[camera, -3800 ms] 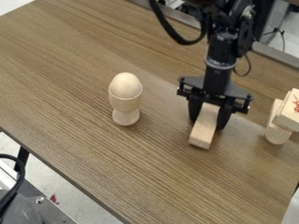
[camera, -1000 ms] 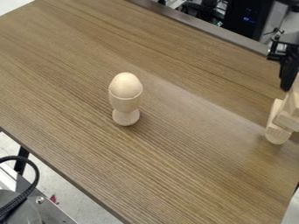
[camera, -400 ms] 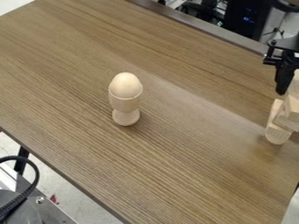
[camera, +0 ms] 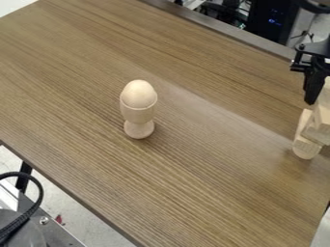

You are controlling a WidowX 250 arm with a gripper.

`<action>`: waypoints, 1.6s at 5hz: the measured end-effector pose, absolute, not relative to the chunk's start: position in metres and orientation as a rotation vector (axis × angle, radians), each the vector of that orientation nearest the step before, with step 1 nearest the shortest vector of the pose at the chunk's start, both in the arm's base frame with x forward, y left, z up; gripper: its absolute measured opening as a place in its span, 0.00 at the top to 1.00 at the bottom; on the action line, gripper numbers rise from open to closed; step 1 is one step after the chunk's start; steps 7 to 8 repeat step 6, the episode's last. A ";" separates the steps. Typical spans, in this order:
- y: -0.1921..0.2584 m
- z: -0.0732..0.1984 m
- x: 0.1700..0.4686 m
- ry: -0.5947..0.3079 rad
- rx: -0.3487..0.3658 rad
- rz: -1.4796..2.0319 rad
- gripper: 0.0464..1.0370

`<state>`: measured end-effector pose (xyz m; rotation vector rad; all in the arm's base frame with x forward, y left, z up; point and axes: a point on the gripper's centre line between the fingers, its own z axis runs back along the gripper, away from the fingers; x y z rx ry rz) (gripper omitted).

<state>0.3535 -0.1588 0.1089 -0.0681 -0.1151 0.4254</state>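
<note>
The black gripper (camera: 314,79) is at the right edge, partly cut off by it, just above a stack of pale wooden blocks (camera: 307,141). A light wooden block (camera: 324,103) lies against the gripper's lower right side, at the top of the stack; whether it is held cannot be made out. At the stack's left stands a piece with a rounded lower end. Left of the middle of the table, a wooden egg (camera: 138,93) sits upright in a wooden egg cup (camera: 138,116), well away from the gripper.
The brown wood-grain table (camera: 193,193) has a raised metal edge (camera: 245,35) along its back. Beyond that edge are cables and dark equipment (camera: 274,19). A black cable (camera: 38,202) and metal hardware are at the lower left, off the table.
From mid-table, the gripper has gone right with a wooden block to the stack at the right edge. More recently it has shifted slightly left, then stayed still. Egg and cup have not moved.
</note>
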 end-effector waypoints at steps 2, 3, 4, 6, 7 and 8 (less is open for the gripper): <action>-0.159 0.108 0.355 -0.125 -0.067 0.424 0.48; -0.159 0.109 0.356 -0.133 -0.073 0.424 0.48; -0.160 0.100 0.356 -0.117 -0.058 0.421 0.48; -0.159 0.097 0.360 -0.119 -0.050 0.420 0.48; -0.159 0.097 0.360 -0.119 -0.050 0.420 0.48; -0.159 0.097 0.360 -0.119 -0.050 0.420 0.48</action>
